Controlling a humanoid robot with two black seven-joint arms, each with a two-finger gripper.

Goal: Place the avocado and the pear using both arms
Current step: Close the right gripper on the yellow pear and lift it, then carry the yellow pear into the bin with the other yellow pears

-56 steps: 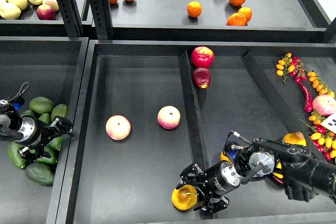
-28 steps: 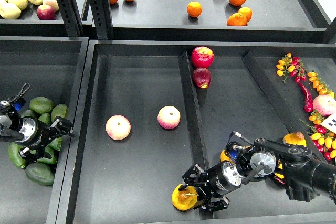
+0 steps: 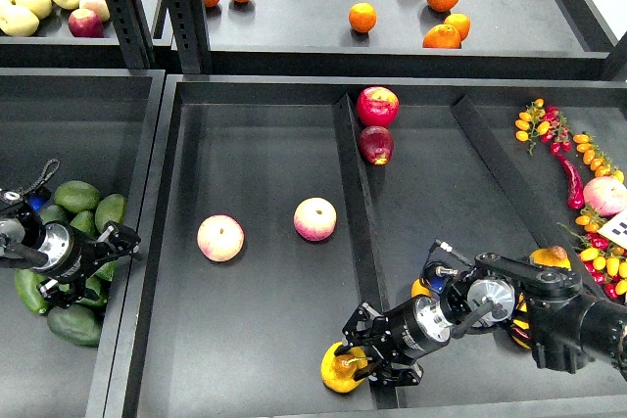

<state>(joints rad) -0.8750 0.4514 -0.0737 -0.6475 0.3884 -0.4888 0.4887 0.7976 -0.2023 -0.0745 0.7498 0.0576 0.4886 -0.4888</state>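
Right gripper (image 3: pixel 361 351) low, clasping pear (image 3: pixel 342 368), left gripper (image 3: pixel 106 254) over avocados (image 3: pixel 76 195)

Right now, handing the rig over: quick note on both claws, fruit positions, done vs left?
Right claw: closed around the pear, low over the front edge of the centre tray, not released.
Left claw: over the avocado pile in the left bin; it holds none.
Done: pear grasped.
Left: place the pear, bring an avocado over and place it.
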